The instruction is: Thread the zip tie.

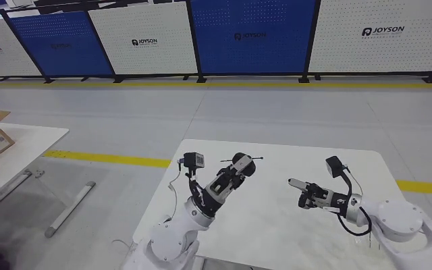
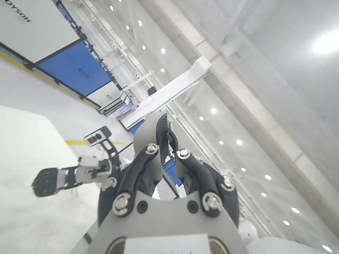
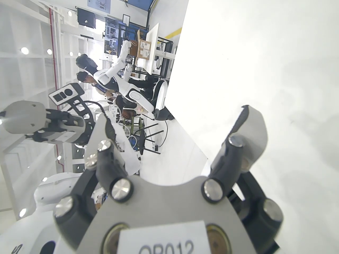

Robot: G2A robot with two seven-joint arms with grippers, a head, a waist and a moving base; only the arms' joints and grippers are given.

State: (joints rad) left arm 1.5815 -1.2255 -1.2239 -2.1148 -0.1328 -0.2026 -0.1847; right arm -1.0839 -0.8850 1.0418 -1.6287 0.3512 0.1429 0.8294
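Left gripper (image 2: pixel 163 125): closed on the zip tie (image 1: pixel 253 159), raised above the surface (image 1: pixel 270 223) middle.
Right gripper (image 3: pixel 177 117): wide open, empty, nearer the right edge.
Progress: probably early; tie held, threading not yet done.

Bright, diffuse overhead light in every view. The left wrist view looks up into rows of round ceiling lights (image 2: pixel 213 110). One large lamp (image 2: pixel 324 44) blooms into a glare patch. The tabletop (image 3: pixel 264 40) is blown out to near-white in both wrist views, with almost no surface texture left. The floor (image 1: pixel 270 108) is evenly lit in the top view. Both wrist views have strong fisheye: the ceiling beam (image 2: pixel 238 80) and tabletop rim bend toward the frame edges.
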